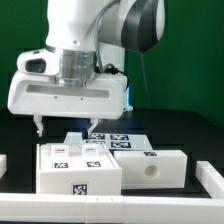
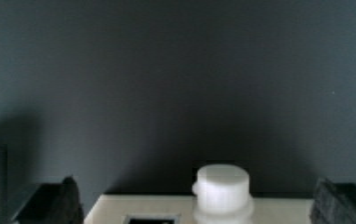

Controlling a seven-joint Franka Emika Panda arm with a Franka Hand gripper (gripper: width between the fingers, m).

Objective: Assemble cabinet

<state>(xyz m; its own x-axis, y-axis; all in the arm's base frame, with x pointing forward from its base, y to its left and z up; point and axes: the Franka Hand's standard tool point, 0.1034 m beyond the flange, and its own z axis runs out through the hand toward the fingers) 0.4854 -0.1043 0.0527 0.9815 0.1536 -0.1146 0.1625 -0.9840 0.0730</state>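
Claw (image 1: 65, 128) wide open, empty, above cabinet (image 1: 100, 172): likely rigid, light, slick plastic; pinch across flat side walls.

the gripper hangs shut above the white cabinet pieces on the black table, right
Not quite: the gripper is open, not shut. The exterior view shows its jaws standing wide apart and gripping nothing. The rest holds: it hangs above the white cabinet pieces on the black table.
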